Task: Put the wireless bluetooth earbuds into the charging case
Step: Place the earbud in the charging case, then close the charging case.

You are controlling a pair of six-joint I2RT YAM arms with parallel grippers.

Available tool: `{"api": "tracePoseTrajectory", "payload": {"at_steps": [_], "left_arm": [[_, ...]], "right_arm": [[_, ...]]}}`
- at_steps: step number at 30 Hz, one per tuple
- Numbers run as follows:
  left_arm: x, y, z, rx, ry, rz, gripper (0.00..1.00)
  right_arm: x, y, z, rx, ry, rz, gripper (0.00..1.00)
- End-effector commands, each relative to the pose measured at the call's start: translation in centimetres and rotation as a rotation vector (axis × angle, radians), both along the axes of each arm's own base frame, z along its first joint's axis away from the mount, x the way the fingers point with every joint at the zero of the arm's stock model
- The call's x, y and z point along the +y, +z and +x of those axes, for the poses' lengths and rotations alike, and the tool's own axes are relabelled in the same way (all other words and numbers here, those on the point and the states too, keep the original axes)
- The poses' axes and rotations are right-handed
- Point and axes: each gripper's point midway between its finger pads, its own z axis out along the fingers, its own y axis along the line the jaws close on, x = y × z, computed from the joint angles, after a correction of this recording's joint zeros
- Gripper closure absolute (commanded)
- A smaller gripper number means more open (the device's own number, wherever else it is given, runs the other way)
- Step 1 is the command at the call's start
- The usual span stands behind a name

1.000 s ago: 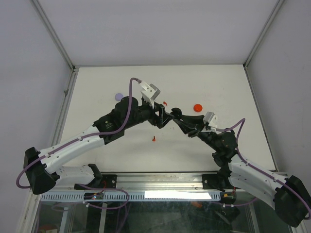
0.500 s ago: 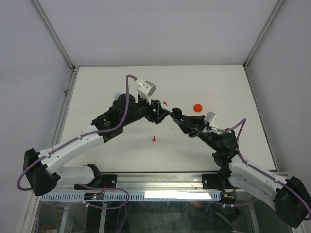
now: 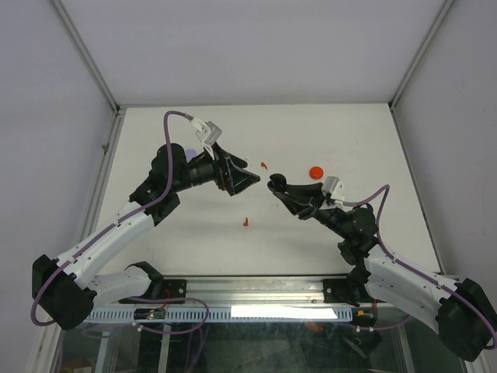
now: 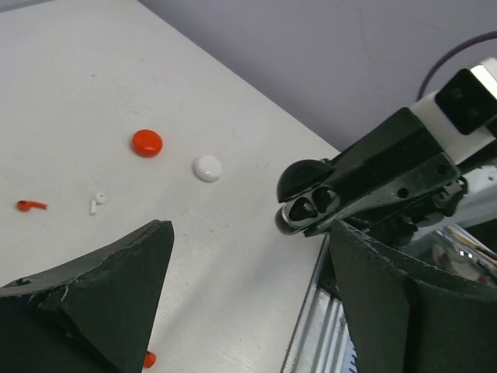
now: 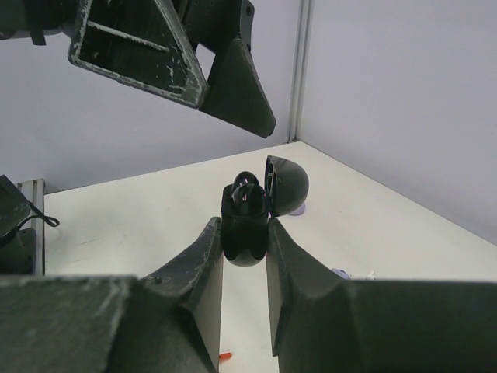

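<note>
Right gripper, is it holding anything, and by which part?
Yes, the right gripper holds the open black charging case by its lower body. The left gripper is empty.

The black charging case (image 5: 245,233) is clamped upright in the right gripper (image 5: 245,260) above the table (image 3: 349,132). Its lid (image 5: 284,185) is hinged open, and two dark earbuds (image 4: 311,208) appear seated inside. Two red earbuds (image 3: 245,223) (image 3: 264,165) lie on the table well apart, with a white earbud (image 4: 95,203) near the farther one.

The charging case (image 5: 245,225) was glossy black, the worktop (image 4: 93,70) off-white, with a red round case (image 4: 146,142), white round case (image 4: 207,168), red earbud (image 4: 31,205) and white earbud (image 4: 96,203).
</note>
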Motion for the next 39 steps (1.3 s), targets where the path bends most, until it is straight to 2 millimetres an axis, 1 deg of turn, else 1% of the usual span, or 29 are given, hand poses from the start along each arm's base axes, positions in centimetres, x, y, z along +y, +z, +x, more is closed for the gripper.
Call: {"api": "tracePoseTrajectory", "payload": {"at_steps": [1, 7, 12, 16, 23, 30, 34, 39], "left_arm": [[-1.4, 2.8, -2.9, -0.015, -0.216, -0.131, 0.15], [-2.5, 2.6, -3.6, 0.033, -0.319, -0.168, 0.12], [-3.1, 1.5, -3.0, 0.09, -0.33, -0.163, 0.11], [-3.4, 1.1, -2.9, 0.107, -0.34, -0.159, 0.11], [-4.1, 1.0, -3.9, 0.138, -0.433, -0.17, 0.15], [-3.7, 2.4, -5.4, 0.061, -0.489, -0.198, 0.19], [-3.2, 3.4, -6.1, 0.002, -0.498, -0.222, 0.2], [-2.9, 3.8, -6.8, -0.012, -0.529, -0.229, 0.21]], "right_arm": [[0.7, 3.1, -0.8, -0.049, 0.061, 0.045, 1.0], [1.2, 3.3, -1.1, -0.041, 0.097, 0.042, 1.0], [1.6, 3.7, -1.5, -0.048, 0.132, 0.053, 1.0], [1.9, 4.0, -1.9, -0.047, 0.164, 0.055, 1.0], [2.2, 4.5, -1.9, -0.044, 0.185, 0.079, 1.0], [2.7, 3.7, -1.5, 0.015, 0.196, 0.069, 1.0], [3.1, 2.6, -0.9, 0.082, 0.188, 0.031, 1.0], [3.3, 1.7, -0.8, 0.124, 0.189, 0.008, 1.0]]}}
